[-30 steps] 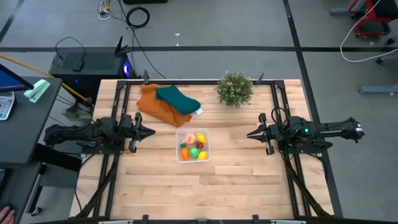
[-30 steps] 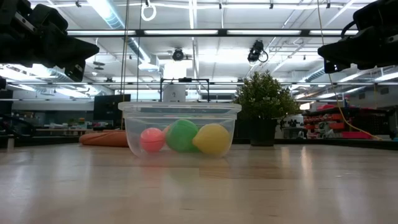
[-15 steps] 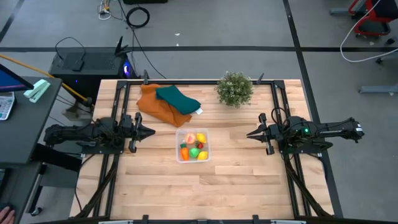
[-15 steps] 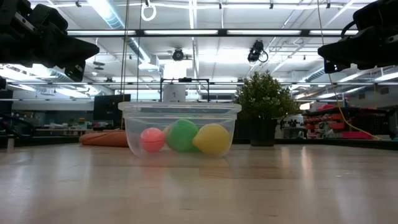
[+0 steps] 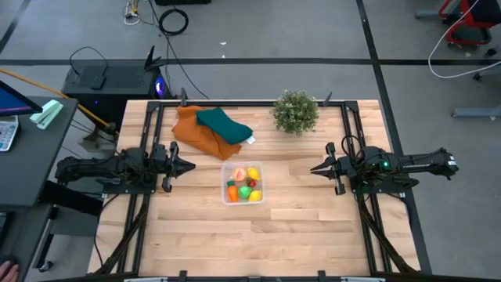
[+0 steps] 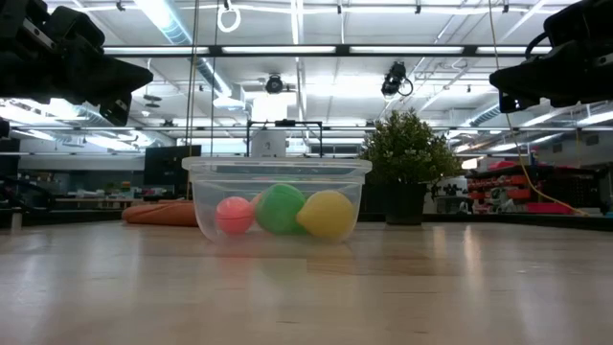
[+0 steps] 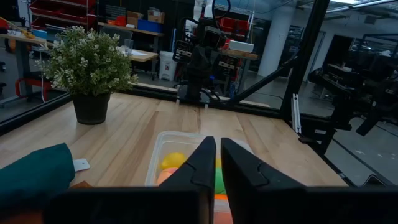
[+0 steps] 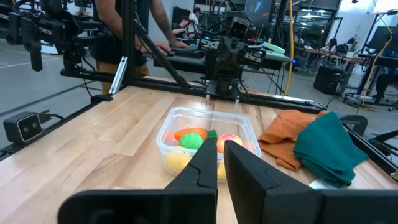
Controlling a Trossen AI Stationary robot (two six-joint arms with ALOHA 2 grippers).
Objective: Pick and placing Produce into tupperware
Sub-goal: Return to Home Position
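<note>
Produce (image 5: 244, 186), yellow, green, red, orange, inside clear tupperware (image 6: 276, 164)

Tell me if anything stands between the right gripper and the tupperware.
Nothing visible does. Only bare table lies between the right gripper and the tupperware; the potted plant and cloths sit off that line, toward the far edge.

Robotics lab, open workshop floor.
Wooden tabletop (image 5: 196, 227) is sitting on grey taped concrete floor (image 5: 313, 70), with cables (image 5: 173, 20) trailing across it. Strip lights (image 6: 168, 24) are running overhead. Red storage racks (image 7: 59, 11) and cluttered workbenches (image 7: 140, 55) are lining the room behind. A person (image 8: 149, 25) is standing among the benches.
</note>
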